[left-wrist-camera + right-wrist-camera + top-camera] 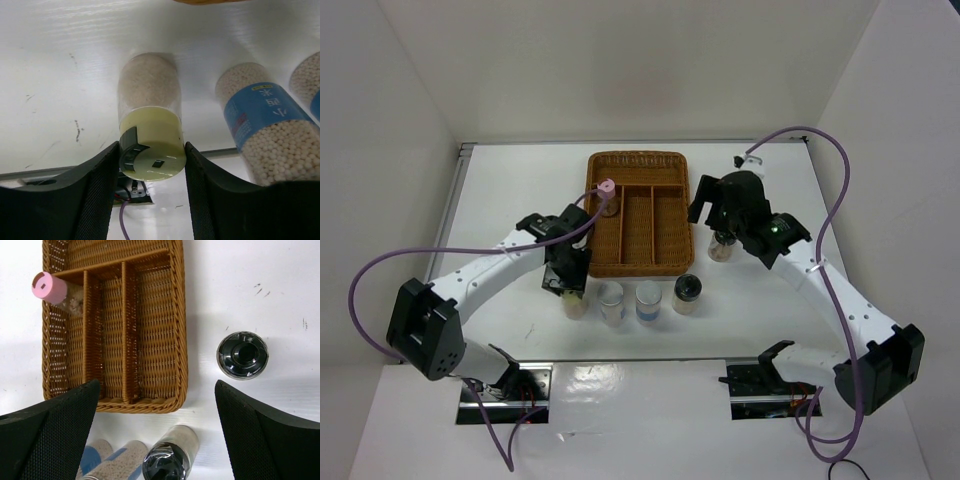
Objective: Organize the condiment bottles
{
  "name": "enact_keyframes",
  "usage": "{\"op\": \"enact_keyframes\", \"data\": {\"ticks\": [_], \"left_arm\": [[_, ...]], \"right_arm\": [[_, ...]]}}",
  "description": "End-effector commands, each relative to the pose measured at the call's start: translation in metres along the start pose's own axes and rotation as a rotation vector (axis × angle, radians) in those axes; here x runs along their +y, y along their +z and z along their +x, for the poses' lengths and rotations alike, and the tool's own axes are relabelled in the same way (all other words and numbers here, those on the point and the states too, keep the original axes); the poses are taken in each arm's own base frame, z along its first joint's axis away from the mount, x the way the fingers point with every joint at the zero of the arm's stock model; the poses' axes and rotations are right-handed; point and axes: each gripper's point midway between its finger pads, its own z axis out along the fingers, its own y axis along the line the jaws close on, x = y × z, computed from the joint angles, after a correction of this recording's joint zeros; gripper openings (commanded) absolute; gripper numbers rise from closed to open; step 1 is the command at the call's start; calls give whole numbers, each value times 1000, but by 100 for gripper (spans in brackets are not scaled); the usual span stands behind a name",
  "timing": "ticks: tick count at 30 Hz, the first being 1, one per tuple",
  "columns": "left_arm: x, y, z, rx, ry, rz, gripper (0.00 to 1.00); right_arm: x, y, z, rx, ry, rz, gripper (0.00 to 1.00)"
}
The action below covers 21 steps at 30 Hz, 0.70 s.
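Note:
In the left wrist view my left gripper (pixel 151 148) is shut on the yellow lid of a condiment bottle (pixel 149 90) with beige powder, both pads touching the lid. From above, this gripper (pixel 568 281) covers that bottle (pixel 574 306) at the left end of a row. The row continues with two blue-labelled bottles (pixel 612 302) (pixel 648 301) and a black-lidded one (pixel 687 293). A pink-lidded bottle (pixel 607 193) stands in the wicker tray's (pixel 672 262) left compartment. My right gripper (pixel 722 218) hangs open above another black-lidded bottle (pixel 242 355), holding nothing.
The divided wicker tray (pixel 150 405) sits mid-table, its middle and right compartments bare. Purple cables loop from both arms. White walls close in the table on three sides. The arm bases are bolted at the near edge.

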Motion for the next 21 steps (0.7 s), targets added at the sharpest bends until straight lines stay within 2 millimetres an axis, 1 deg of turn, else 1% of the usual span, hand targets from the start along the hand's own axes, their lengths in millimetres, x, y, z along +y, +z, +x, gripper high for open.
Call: {"op": "enact_keyframes", "data": {"ticks": [1, 2, 3, 5, 6, 7, 8, 9, 10, 11, 14, 15, 16, 17, 18, 19, 20, 21], "left_arm": [[16, -20, -8, -51, -10, -90, 44], [13, -26, -13, -66, -23, -82, 42], [7, -44, -24, -112, -27, -57, 42], [1, -66, -37, -159, -31, -33, 41], [1, -79, -40, -168, -21, -28, 41], [-1, -91, -47, -201, -24, -23, 41], [-5, -114, -65, -270, -19, -9, 41], [-7, -121, -69, -275, -8, -8, 41], [-10, -132, -79, -314, -3, 0, 41], [-13, -153, -92, -379, -3, 17, 41], [-18, -162, -122, -450, 19, 14, 41], [-21, -163, -142, -492, 29, 13, 41], [-25, -161, -150, -508, 39, 17, 41], [-28, -154, -168, -531, 34, 19, 41], [-30, -151, -176, -539, 27, 30, 41], [-33, -146, -183, -548, 40, 30, 41], [-38, -136, -194, -552, 50, 29, 41], [-42, -131, -199, -553, 52, 39, 41]], "right_arm": [[-5, -5, -8, -35, 26, 1, 99], [-5, -4, -3, -22, 23, -2, 99], [-5, -4, -3, -22, 23, -2, 99], [-9, -1, -3, -18, 17, 10, 99], [-8, 2, -3, -18, 17, 10, 99], [-10, 2, -5, -21, 22, 17, 99], [-10, 2, -5, -21, 22, 17, 99], [-15, 6, -4, -16, 25, 32, 99], [-13, 6, -4, -11, 25, 25, 99], [-14, 7, -8, -25, 34, 24, 99], [-17, 13, -10, -33, 46, 27, 99], [-18, 13, -10, -32, 34, 27, 99], [-19, 17, -11, -29, 39, 27, 99], [-18, 19, -12, -28, 27, 28, 99], [-16, 17, -18, -39, 16, 21, 99], [-17, 23, -21, -35, 6, 32, 99], [-19, 25, -17, -19, 1, 42, 99], [-21, 24, -25, -38, -3, 50, 99]]}}
